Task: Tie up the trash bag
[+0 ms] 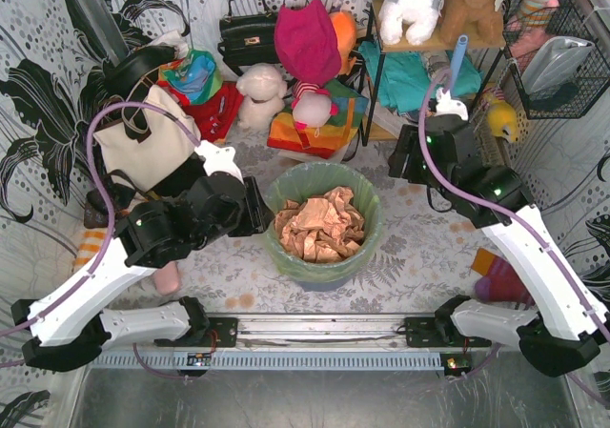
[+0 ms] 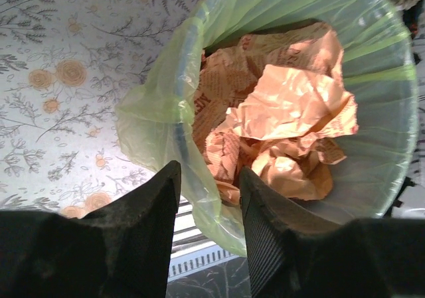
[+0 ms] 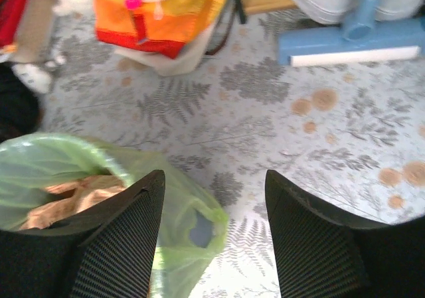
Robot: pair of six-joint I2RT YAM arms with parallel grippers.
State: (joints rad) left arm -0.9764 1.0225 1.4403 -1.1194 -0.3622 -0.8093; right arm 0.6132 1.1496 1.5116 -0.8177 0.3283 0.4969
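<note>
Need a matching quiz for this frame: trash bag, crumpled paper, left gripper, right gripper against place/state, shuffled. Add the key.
Things:
1. trash bag
2. crumpled paper
3. left gripper
4. right gripper

Place or state:
A. open, over the patterned table just beside the bag
B. brown, lying inside the bag
C. light green, mouth wide open, not tied
D. open, the bag's rim between its fingers

Pairs: 1-C, 2-B, 3-D, 4-A
</note>
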